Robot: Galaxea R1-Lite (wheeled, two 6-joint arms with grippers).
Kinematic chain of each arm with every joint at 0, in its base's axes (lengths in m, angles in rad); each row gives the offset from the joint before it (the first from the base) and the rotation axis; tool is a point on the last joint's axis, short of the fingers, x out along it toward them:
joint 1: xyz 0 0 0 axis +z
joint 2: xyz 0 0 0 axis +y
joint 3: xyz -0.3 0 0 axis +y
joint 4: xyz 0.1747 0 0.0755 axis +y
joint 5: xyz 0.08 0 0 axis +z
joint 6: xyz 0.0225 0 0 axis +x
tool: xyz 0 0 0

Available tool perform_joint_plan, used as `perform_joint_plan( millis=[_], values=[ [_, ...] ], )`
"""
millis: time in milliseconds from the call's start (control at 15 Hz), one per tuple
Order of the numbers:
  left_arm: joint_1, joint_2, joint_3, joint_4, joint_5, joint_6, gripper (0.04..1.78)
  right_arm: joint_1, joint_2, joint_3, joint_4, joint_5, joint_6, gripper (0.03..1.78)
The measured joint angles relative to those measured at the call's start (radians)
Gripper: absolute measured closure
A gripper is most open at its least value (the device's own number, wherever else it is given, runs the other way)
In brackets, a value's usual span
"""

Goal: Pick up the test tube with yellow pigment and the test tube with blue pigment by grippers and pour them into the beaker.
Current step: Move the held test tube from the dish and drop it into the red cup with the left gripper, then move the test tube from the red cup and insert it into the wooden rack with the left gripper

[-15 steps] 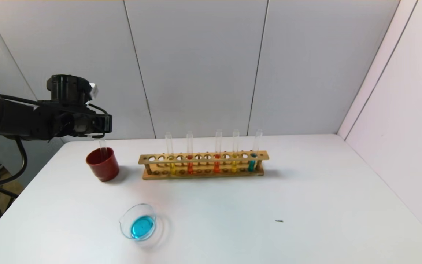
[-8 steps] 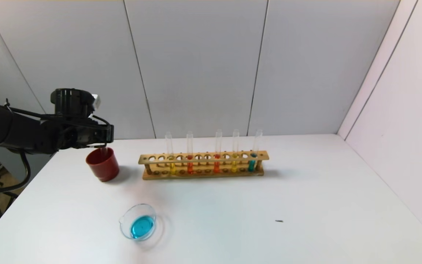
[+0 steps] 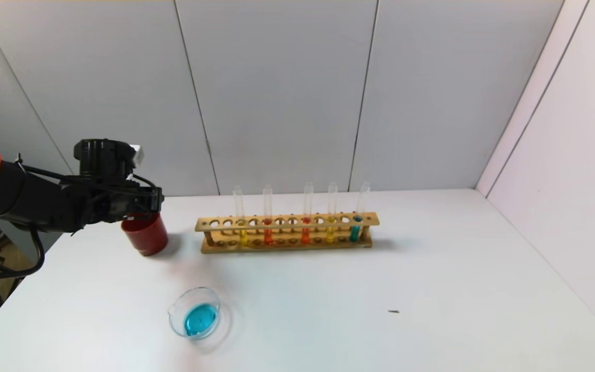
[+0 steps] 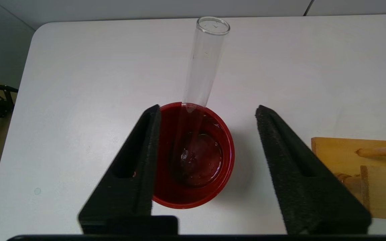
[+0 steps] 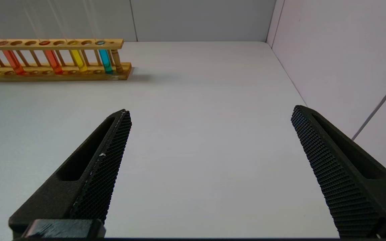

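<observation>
The left gripper (image 4: 206, 113) hangs half open over the red cup (image 4: 193, 157) at the table's (image 3: 432, 289) far left, holding nothing. An empty tube (image 4: 204, 63) leans in the cup. Right of it, the rack (image 3: 287, 230) holds the yellow tube (image 3: 331, 222) and blue tube (image 3: 357, 222). The beaker (image 3: 195, 312), near left, holds blue liquid. The right gripper (image 5: 209, 113) is wide open, empty, over the table's right side.
</observation>
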Motion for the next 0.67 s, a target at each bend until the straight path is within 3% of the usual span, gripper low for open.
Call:
perform_joint_plan(
  millis=[133, 333, 667],
  values=[
    [-0.001, -0.021, -0.001, 0.001, 0.0, 0.006, 0.42, 0.0, 0.0, 0.0, 0.0, 0.0, 0.0, 0.07],
    [-0.036, -0.074, 0.008, 0.015, 0.001, 0.01, 0.14, -0.001, 0.0, 0.0, 0.0, 0.0, 0.001, 0.07],
    [-0.142, -0.16, 0.053, 0.016, 0.013, -0.001, 0.07, 0.0, 0.0, 0.0, 0.0, 0.0, 0.0, 0.07]
  ],
)
